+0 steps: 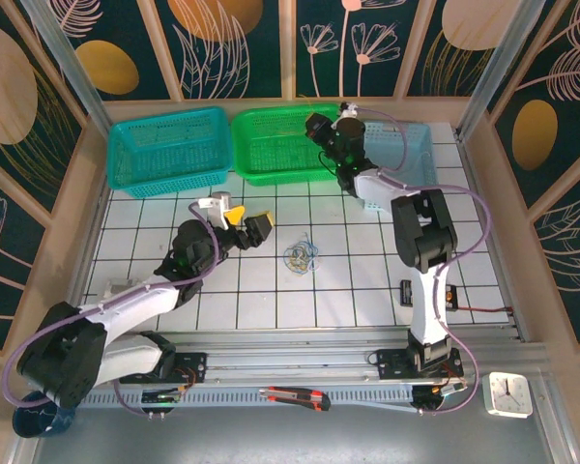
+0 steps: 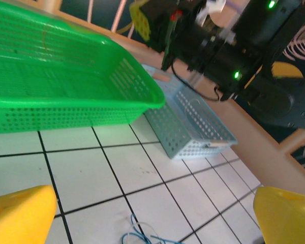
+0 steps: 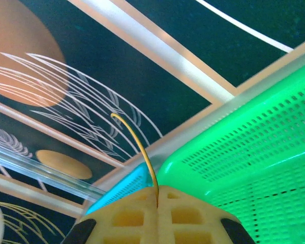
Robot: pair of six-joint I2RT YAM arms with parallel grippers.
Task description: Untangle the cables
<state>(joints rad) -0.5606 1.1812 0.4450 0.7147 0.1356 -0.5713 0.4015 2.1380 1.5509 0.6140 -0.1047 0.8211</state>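
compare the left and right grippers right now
The left gripper is wide open and empty; the right gripper is shut on a thin yellow cable. The left gripper hangs near the cable bunch on the tiles; the right gripper is by the green basket. Both have yellow fingers.

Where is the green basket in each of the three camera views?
Top view: green basket at the far side of the table, near the centre.
Left wrist view: green basket upper left, large, its side wall facing the camera.
Right wrist view: green basket in the right half, seen close up.
Shared landmark: the dark leaf-patterned wall behind it.
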